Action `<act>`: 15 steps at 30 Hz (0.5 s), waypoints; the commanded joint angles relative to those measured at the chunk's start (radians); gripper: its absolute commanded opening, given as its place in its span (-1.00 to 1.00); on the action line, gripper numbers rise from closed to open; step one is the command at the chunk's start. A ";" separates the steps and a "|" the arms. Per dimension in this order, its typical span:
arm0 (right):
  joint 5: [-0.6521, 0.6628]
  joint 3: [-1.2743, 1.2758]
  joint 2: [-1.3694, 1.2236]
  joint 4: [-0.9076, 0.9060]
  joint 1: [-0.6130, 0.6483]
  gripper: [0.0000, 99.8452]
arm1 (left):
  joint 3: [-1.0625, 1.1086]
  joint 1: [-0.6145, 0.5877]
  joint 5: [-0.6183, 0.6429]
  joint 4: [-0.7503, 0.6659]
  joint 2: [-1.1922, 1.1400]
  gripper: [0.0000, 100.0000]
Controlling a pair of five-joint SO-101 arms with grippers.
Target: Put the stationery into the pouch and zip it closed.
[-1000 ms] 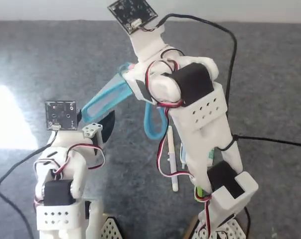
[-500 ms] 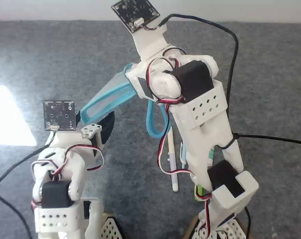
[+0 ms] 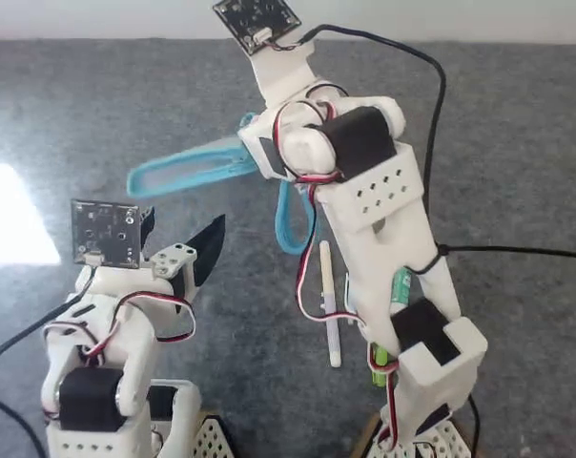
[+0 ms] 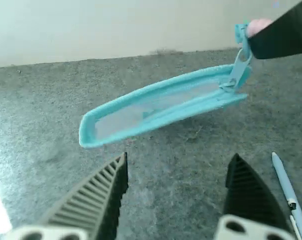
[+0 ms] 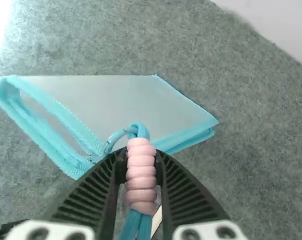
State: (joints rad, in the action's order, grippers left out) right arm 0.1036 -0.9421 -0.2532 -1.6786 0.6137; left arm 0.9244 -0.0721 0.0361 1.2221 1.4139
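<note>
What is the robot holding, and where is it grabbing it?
The right gripper pinches the blue pouch by the pink pull on its zipper. The left gripper is open, holding nothing.

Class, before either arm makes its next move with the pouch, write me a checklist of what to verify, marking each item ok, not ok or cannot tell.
1. Grip on the pink zip pull: ok, the right gripper is shut on it.
2. The pouch off the table: ok, it hangs from the pull.
3. The left gripper free to pick: ok, open and holding nothing.
4. Far end of the pouch steadied: not ok, the left gripper is apart from it.
5. Stationery inside: not ok, the white pen lies on the table.
6. Mouth open wide enough for a pen: cannot tell.
</note>
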 commanded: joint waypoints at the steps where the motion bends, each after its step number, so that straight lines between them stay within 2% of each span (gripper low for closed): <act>1: 0.006 -0.012 -0.004 0.021 -0.036 -0.98 | -0.053 0.012 -0.034 0.005 0.000 -0.40; 6: 0.006 -0.014 -0.021 0.033 -0.090 -0.98 | -0.105 -0.069 -0.032 0.002 -0.002 -0.40; 11: 0.038 -0.011 -0.016 0.007 -0.087 -0.98 | -0.120 -0.206 -0.015 -0.092 -0.008 -0.40; 15: 0.069 -0.006 -0.022 -0.039 -0.090 -0.98 | -0.120 -0.219 -0.011 -0.098 -0.009 -0.40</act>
State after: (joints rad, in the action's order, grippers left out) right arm 0.1435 -0.9421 -0.2793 -1.6924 0.5340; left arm 0.8462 -0.2777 0.0100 1.1561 1.4154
